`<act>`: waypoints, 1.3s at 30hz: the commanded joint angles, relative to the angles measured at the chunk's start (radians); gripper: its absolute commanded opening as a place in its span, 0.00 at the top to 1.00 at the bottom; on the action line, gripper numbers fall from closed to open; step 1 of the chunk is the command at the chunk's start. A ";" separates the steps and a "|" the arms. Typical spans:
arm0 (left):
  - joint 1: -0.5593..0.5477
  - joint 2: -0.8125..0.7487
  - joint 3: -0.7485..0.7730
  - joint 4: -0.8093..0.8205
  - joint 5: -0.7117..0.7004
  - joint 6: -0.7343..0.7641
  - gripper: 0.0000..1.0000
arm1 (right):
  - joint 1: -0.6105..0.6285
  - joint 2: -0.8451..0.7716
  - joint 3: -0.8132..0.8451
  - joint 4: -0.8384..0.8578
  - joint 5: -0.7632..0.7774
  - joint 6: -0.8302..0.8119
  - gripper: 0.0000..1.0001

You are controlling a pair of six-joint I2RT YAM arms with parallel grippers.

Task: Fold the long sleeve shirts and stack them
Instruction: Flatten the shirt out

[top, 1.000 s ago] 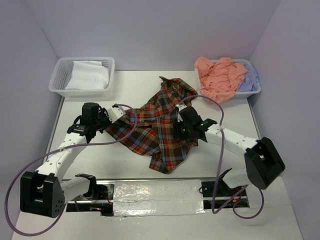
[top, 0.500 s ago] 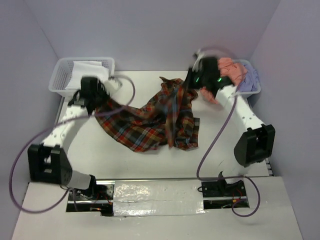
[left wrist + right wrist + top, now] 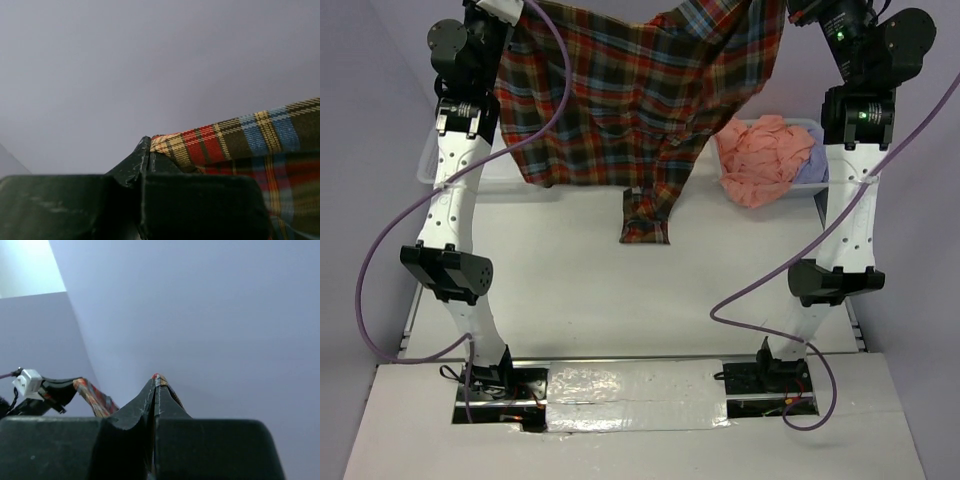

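Note:
The plaid long sleeve shirt hangs spread in the air between my two raised arms, across the top of the top view. One hanging end reaches down to the table. My left gripper is shut on a plaid edge. My right gripper is shut on a sliver of plaid cloth at its tips. In the top view both sets of fingertips sit at the frame's upper edge, largely cut off. A salmon-pink shirt and a lavender one lie bunched in the right basket.
The white lattice basket at the back right holds the pink and lavender shirts. Another white basket at the back left is mostly hidden behind the left arm and the shirt. Purple cables loop beside both arms.
Both arms have swung up from the table to full height, lifting the plaid shirt off the surface and spreading it. The right gripper closed on the cloth during this second.

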 commanded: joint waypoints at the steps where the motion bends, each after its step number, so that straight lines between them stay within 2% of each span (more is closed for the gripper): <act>1: 0.009 0.013 0.005 0.151 0.040 0.004 1.00 | 0.002 -0.004 -0.044 0.074 -0.034 0.022 1.00; 2: 0.010 0.007 -0.018 0.155 0.045 0.014 1.00 | 0.003 -0.030 -0.128 0.081 -0.025 -0.009 1.00; 4: 0.010 -0.031 -0.058 0.120 0.061 0.042 1.00 | -0.001 -0.100 -0.190 0.071 -0.011 -0.062 1.00; 7: 0.010 -0.147 -0.214 0.003 0.173 0.117 1.00 | -0.003 -0.200 -0.274 -0.018 -0.014 -0.148 1.00; 8: 0.010 -0.187 -0.338 -0.024 0.202 0.186 1.00 | -0.001 -0.240 -0.370 -0.041 -0.016 -0.162 1.00; 9: 0.013 -0.267 -0.398 -0.048 0.225 0.223 1.00 | -0.003 -0.331 -0.438 -0.043 -0.019 -0.177 1.00; 10: 0.015 -0.301 -0.449 -0.158 0.267 0.296 1.00 | -0.003 -0.379 -0.510 -0.045 -0.031 -0.208 1.00; 11: 0.016 -0.336 -0.527 -0.235 0.287 0.336 1.00 | -0.001 -0.436 -0.673 -0.045 -0.034 -0.222 1.00; 12: 0.021 -0.396 -0.559 -0.321 0.307 0.384 1.00 | -0.001 -0.551 -0.767 -0.046 -0.036 -0.231 1.00; 13: 0.022 -0.425 -0.590 -0.416 0.336 0.483 1.00 | 0.000 -0.608 -0.859 -0.045 -0.039 -0.239 1.00; 14: 0.022 -0.456 -0.668 -0.602 0.351 0.533 1.00 | 0.000 -0.666 -1.041 -0.046 -0.045 -0.240 1.00; 16: 0.022 -0.554 -0.778 -0.743 0.382 0.666 1.00 | 0.002 -0.818 -1.203 -0.064 -0.074 -0.240 1.00; 17: 0.021 -0.589 -0.911 -0.839 0.410 0.709 1.00 | 0.005 -0.861 -1.335 -0.096 -0.121 -0.240 1.00; 20: 0.002 -0.720 -1.151 -0.940 0.425 0.830 1.00 | 0.010 -1.002 -1.505 -0.229 -0.209 -0.260 1.00; 22: -0.002 -0.780 -1.263 -1.007 0.425 0.869 1.00 | 0.011 -1.087 -1.579 -0.322 -0.241 -0.309 1.00; 25: -0.004 -0.807 -1.336 -1.070 0.378 0.907 0.97 | 0.010 -1.185 -1.627 -0.500 -0.287 -0.357 1.00; 29: -0.014 -0.817 -1.464 -1.104 0.292 0.978 0.89 | 0.010 -1.262 -1.708 -0.655 -0.338 -0.379 1.00; 31: -0.030 -0.821 -1.535 -1.054 0.243 1.002 0.87 | 0.010 -1.273 -1.765 -0.673 -0.355 -0.375 1.00; 34: -0.037 -0.812 -1.589 -0.978 0.184 1.008 0.89 | 0.011 -1.280 -1.848 -0.651 -0.356 -0.353 1.00; 39: -0.042 -0.810 -1.607 -1.029 0.138 1.074 0.89 | 0.011 -1.259 -1.810 -0.641 -0.364 -0.352 1.00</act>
